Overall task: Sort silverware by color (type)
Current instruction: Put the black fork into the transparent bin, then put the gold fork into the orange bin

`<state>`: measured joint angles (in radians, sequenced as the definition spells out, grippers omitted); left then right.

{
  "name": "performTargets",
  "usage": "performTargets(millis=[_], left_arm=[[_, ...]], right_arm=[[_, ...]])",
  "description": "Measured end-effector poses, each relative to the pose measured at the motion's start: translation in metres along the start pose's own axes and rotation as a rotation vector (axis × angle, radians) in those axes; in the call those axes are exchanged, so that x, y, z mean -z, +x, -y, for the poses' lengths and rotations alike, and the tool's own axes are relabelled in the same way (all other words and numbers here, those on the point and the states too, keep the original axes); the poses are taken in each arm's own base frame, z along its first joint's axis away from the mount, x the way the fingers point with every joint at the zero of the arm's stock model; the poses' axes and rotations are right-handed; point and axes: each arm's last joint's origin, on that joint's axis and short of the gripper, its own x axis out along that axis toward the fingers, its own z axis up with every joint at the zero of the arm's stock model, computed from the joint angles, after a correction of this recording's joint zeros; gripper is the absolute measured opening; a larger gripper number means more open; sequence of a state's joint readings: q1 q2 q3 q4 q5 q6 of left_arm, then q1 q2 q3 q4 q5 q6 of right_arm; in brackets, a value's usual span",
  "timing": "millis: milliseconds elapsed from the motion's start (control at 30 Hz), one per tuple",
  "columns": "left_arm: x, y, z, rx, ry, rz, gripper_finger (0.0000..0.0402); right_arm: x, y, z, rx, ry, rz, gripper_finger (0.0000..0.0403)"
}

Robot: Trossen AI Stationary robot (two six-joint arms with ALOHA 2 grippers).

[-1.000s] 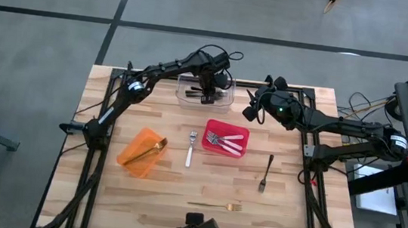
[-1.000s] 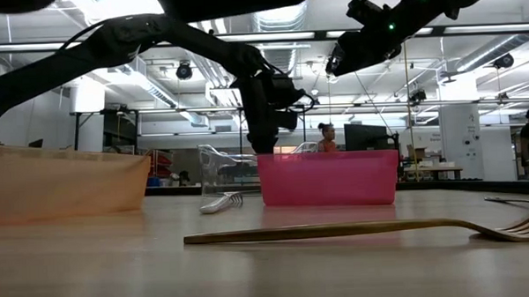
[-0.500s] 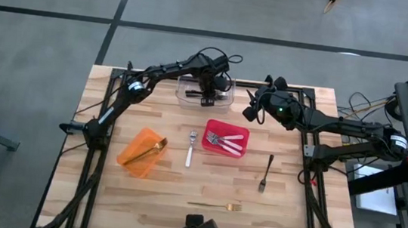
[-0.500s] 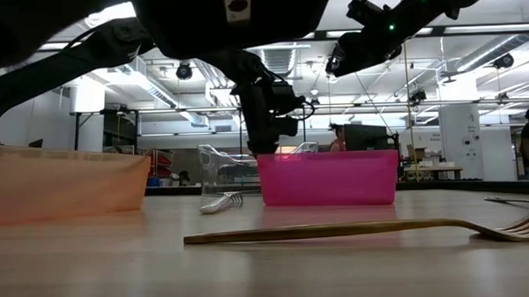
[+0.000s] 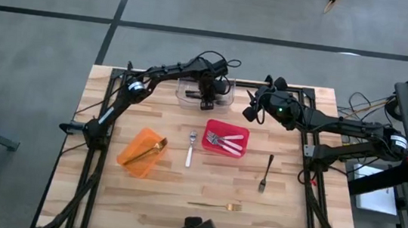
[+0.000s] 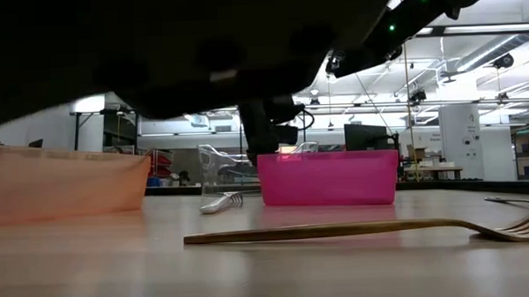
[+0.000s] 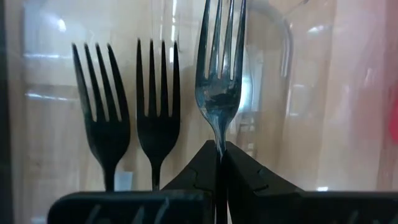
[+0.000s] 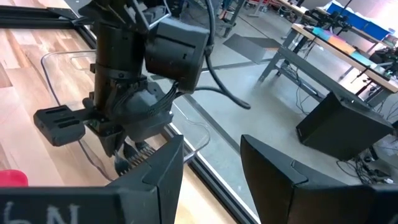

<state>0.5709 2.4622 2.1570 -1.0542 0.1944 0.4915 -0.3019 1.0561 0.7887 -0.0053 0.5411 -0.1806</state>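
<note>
My left gripper [image 5: 207, 97] reaches down into the clear bin [image 5: 189, 93] at the table's far side, shut on a black fork [image 7: 219, 74]. Two more black forks [image 7: 127, 118] lie on the bin's floor beside it. My right gripper [image 5: 249, 112] hangs open and empty above the table, right of the clear bin. The red bin [image 5: 226, 139] holds silver forks; the orange bin [image 5: 141, 151] holds a gold fork. On the wood lie a silver fork [image 5: 190, 149], a black fork [image 5: 266, 174] and a gold fork [image 5: 215, 205]. My left gripper pinches the black fork's thin neck [image 7: 219, 144], just behind the tines, between its two fingertips. The fingers come from above, pointing steeply down, and cross the fork. The tines stick out past the fingertips into the clear bin; whether they touch its floor I cannot tell.
The three bins stand across the table's middle and far side, the red bin [image 6: 327, 177] just in front of the clear one [image 6: 219, 166] in the low view. The table's right and near parts are bare wood around the loose forks. A dark blurred shape covers the low view's top.
My left gripper has sunk lower into the clear bin, still shut on the black fork, and tipped a little more upright. A dark shape has spread across the top of the low view.
</note>
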Motion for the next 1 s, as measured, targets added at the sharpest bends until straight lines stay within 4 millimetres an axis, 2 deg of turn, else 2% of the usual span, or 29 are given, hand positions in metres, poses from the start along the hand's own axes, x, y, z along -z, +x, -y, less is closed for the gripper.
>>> performTargets(millis=[167, 833, 1000], left_arm=[[0.004, 0.005, 0.001, 0.008, -0.014, -0.017, 0.0], [0.004, 0.001, -0.001, 0.001, -0.059, -0.013, 0.0022], [0.003, -0.013, 0.001, 0.016, -0.075, -0.043, 0.0023]], right_arm=[[0.0, 0.0, 0.0, 0.0, 0.0, 0.001, 0.015], [0.0, 0.0, 0.0, 0.0, -0.002, 0.002, 0.015], [0.0, 0.0, 0.0, 0.0, 0.014, 0.001, 0.015]])
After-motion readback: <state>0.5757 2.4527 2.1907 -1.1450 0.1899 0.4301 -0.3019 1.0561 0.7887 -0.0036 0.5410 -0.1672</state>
